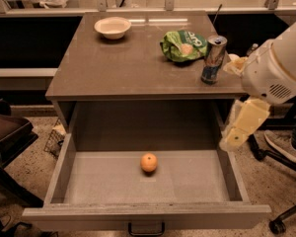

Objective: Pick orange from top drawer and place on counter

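Note:
The orange (149, 162) lies on the floor of the open top drawer (138, 215), near its middle. The drawer is pulled far out, its dark handle at the bottom edge. The counter (133, 65) is the flat grey-brown top above it. My arm's white housing (278, 65) is at the right, beside the counter's front right corner. My cream-coloured gripper (235, 141) hangs from it, pointing down-left over the drawer's right wall. It is to the right of the orange and higher than it, not touching it.
On the counter stand a white bowl (112, 27) at the back left, a green snack bag (183, 45) and a drink can (213, 59) near the right edge. A dark chair (7, 132) is at the left, and chair legs with a wheel (278, 224) at the right.

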